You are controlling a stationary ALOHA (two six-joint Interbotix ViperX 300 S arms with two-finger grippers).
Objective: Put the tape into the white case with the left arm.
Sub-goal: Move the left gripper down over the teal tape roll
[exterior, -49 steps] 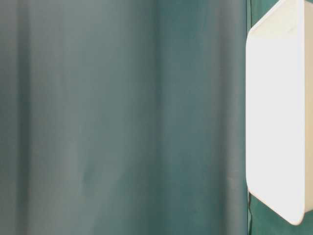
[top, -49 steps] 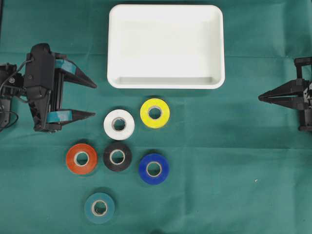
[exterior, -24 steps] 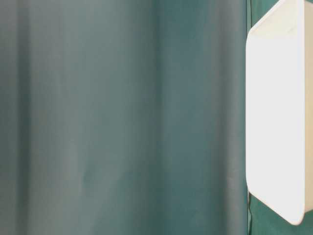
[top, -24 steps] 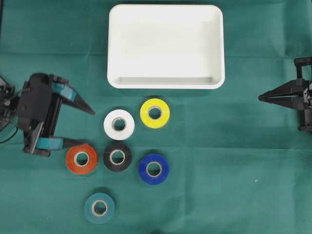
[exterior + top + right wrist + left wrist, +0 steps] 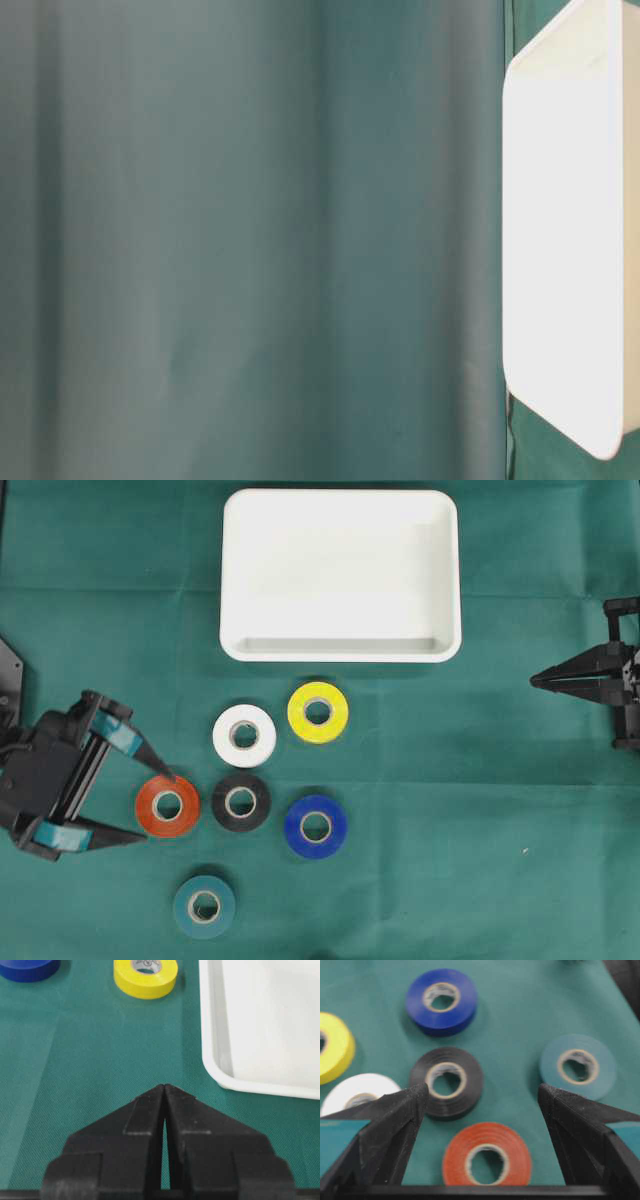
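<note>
The left pincer point(image 5: 146, 802) is spread wide beside the orange tape roll point(image 5: 167, 805), which lies below the white case point(image 5: 340, 648), so it should slide around the roll, then squeeze gently.

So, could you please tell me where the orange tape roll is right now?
In the overhead view the orange tape roll lies at lower left on the green cloth, just left of the black tape roll, between the open left gripper's fingertips.
</note>
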